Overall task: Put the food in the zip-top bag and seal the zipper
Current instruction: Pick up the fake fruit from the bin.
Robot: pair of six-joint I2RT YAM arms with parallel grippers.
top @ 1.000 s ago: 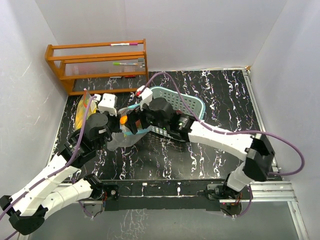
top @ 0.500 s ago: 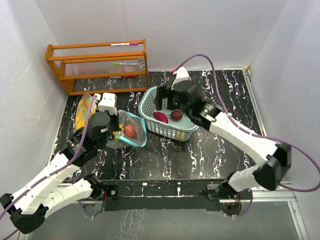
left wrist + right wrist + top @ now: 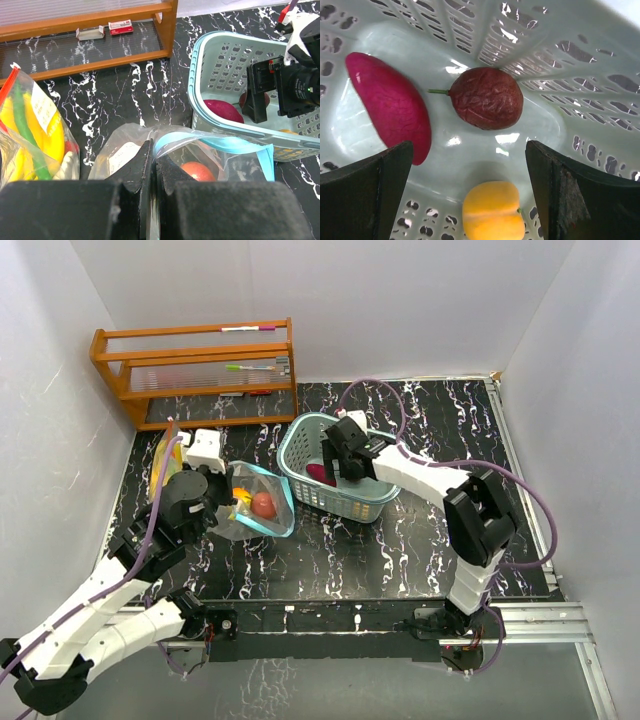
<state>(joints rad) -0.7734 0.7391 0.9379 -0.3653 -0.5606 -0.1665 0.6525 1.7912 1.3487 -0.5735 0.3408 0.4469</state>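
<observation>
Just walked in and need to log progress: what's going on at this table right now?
The left gripper has its jaws shut on the mouth edge of the zip-top bag, with a red round fruit already inside. The right gripper hangs with jaws wide open inside the teal basket, over a magenta piece, a dark wrinkled fruit and a yellow-orange one. None of those is grasped, and the bag is unsealed.

Yellow fruit (image 3: pixel 492 210), pale teal basket (image 3: pixel 600 65)
</observation>
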